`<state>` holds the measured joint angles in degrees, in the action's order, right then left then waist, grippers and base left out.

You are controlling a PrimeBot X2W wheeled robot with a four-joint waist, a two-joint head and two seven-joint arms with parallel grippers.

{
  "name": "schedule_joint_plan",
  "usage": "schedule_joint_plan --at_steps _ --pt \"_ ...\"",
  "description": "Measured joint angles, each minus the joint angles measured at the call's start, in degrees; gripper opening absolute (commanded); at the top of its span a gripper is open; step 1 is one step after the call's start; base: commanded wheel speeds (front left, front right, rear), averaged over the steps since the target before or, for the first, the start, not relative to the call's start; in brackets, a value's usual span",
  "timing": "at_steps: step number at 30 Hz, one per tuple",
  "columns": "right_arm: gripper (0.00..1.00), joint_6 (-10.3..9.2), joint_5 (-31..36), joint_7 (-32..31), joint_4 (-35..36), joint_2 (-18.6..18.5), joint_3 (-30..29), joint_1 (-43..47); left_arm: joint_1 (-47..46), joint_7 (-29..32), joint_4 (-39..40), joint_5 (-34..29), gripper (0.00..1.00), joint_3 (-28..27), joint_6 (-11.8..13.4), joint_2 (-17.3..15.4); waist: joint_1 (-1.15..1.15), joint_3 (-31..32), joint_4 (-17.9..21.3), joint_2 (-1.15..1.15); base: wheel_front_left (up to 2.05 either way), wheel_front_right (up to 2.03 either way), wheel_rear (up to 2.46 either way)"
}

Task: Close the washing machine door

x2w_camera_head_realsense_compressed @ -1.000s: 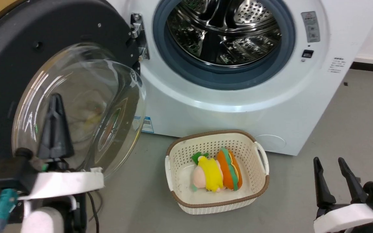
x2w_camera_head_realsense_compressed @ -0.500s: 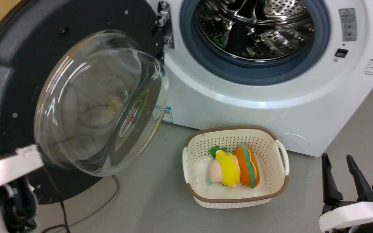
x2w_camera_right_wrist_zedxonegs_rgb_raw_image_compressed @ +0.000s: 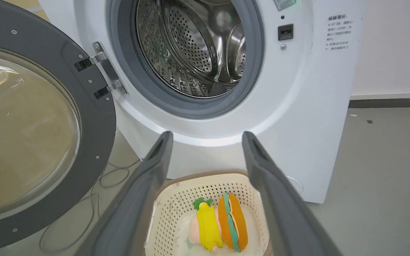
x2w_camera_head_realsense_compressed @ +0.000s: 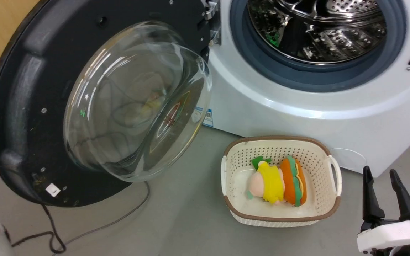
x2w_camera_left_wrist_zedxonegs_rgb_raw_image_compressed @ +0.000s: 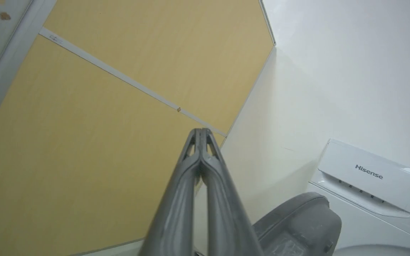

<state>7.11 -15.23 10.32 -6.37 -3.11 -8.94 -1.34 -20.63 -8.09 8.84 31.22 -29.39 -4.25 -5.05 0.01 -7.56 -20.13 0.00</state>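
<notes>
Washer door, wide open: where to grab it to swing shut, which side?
Probably the black rim of the door at its free left edge, opposite the hinge, coming from behind it and pushing toward the washing machine. That edge is farthest from the hinge; the bulging glass bowl is smooth, with no hold.

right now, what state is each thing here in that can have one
large round black-rimmed washing machine door with clear glass bowl, swung wide open on its hinge
white front-loading washing machine, mouth uncovered
perforated steel drum, no laundry visible
cream plastic basket, upright on the floor, holding two plush toys
left gripper, shut, empty
right gripper, open, empty
</notes>
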Motion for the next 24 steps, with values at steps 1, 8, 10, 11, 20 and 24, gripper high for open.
schedule_joint_plan --at_steps 1,8,10,11,20,24 --pt "1.00 0.00 -0.08 0.15 -0.07 0.01 -0.09 -0.10 -0.73 0.08 -1.57 1.08 0.00 -0.91 0.02 -0.58 0.00 -0.13 -0.28 0.00 0.00 0.00 0.00" --pt "1.00 0.00 -0.99 0.96 -0.81 0.03 -0.54 -0.60 -3.82 4.66 -12.89 7.33 0.00 -4.09 -0.08 -4.49 0.00 -1.12 -1.43 0.00 0.00 0.00 0.00" --pt "1.00 0.00 -1.00 1.01 -1.08 0.03 -0.87 -0.60 -4.69 8.35 -16.19 10.47 0.00 -4.11 -0.33 -5.16 0.00 -1.36 -1.70 0.00 0.00 0.00 0.00" --pt "1.00 0.00 -1.02 1.23 -1.23 0.04 -1.05 -0.61 -5.09 10.15 -17.58 11.93 0.00 -4.11 -0.48 -5.38 0.00 -1.49 -1.83 0.00 0.00 0.00 0.00" --pt "1.00 0.00 -0.99 2.41 -1.99 0.05 -1.16 -0.87 -7.06 23.38 -25.50 22.46 0.00 -3.11 -1.51 -7.44 0.00 -2.70 -3.09 0.00 0.00 0.00 0.00" --pt "1.00 0.01 -1.56 2.91 -2.23 0.05 -1.24 -1.44 -7.03 29.31 -25.90 27.62 0.00 -2.19 -1.99 -7.84 0.00 -3.05 -3.60 0.00 0.00 0.00 0.00"
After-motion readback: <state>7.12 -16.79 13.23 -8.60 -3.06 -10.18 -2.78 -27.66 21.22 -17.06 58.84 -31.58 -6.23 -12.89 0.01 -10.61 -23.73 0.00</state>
